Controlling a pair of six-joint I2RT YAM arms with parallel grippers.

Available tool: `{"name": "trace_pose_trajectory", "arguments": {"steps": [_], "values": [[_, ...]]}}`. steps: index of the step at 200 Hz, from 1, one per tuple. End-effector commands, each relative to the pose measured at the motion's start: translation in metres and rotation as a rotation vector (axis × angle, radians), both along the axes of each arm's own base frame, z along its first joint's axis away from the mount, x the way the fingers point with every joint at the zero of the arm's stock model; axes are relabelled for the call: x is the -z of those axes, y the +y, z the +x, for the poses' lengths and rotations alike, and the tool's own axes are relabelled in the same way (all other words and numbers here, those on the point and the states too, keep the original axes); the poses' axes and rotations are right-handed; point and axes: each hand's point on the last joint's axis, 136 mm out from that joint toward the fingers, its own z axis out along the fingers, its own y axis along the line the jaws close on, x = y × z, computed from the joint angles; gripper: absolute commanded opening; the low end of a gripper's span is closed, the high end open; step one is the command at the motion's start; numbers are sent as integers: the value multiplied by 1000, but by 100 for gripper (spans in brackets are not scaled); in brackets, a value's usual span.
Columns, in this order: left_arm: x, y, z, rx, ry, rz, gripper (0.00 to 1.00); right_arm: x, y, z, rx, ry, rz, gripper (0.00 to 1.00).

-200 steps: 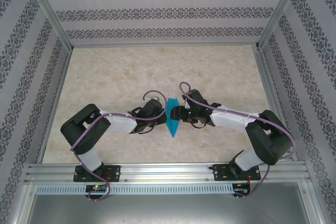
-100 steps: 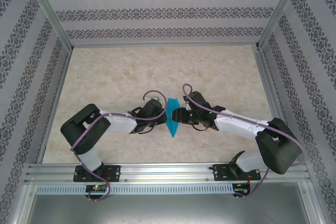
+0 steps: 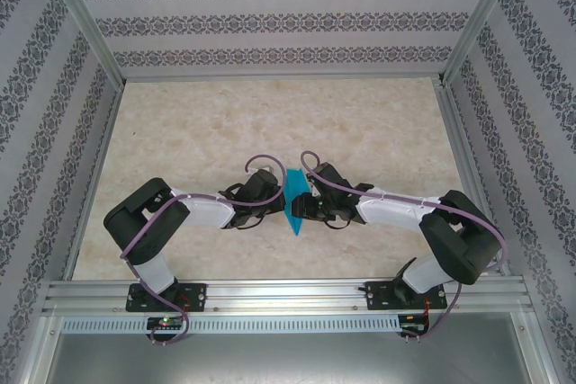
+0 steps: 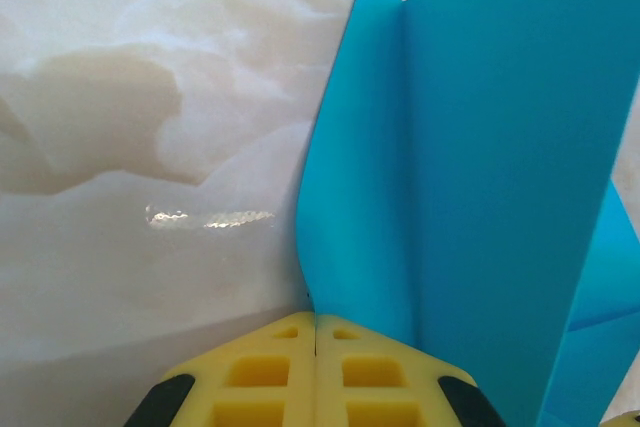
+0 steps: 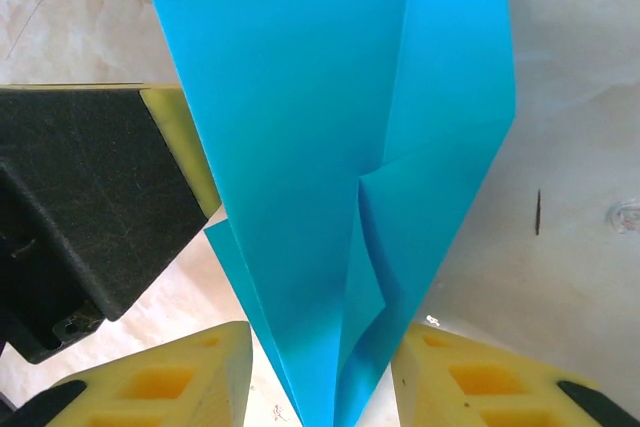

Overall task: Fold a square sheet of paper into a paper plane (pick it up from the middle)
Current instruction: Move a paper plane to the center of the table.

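Top view: the paper plane [image 3: 294,202], teal-blue and folded to a narrow dart, sits over the marbled worktop [image 3: 225,123], closer to the near edge than to the far one and roughly midway between the left and right edges, its point turned toward the near edge. My two arms meet at it from either side. Left gripper [image 3: 277,198]: clenched, the two yellow fingers [image 4: 260,382] pressed flat together along their seam, with the lower edge of a paper flap running down into that seam, so I hold the plane by a pinch on its left side. In the left wrist view the sheet rises from the fingers with one straight crease along its length (a second, shorter fold shows at the lower right corner of that view). Right gripper [image 3: 306,207]: released, its yellow fingers [image 5: 160,387] standing apart with the tapering end of the plane hanging between them; the paper passes just beside the right-hand finger, and I cannot tell whether it touches. The right wrist view also shows overlapping layers meeting near the narrow end, and the dark body of my left gripper just beside the paper.
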Motion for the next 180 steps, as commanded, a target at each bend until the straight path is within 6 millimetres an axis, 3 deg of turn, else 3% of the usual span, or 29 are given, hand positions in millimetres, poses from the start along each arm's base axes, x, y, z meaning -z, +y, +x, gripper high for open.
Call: {"name": "trace_pose_trajectory", "arguments": {"steps": [1,70,180], "values": [[-7,-1,5,-10,-15,-35,0,-15,7,7,4,-38,27,41],[-7,0,5,-13,-17,-29,0,-23,-6,7,55,-72,-1,46],[-8,-1,5,-9,-18,-33,0,-6,12,2,5,-8,17,43]]}}
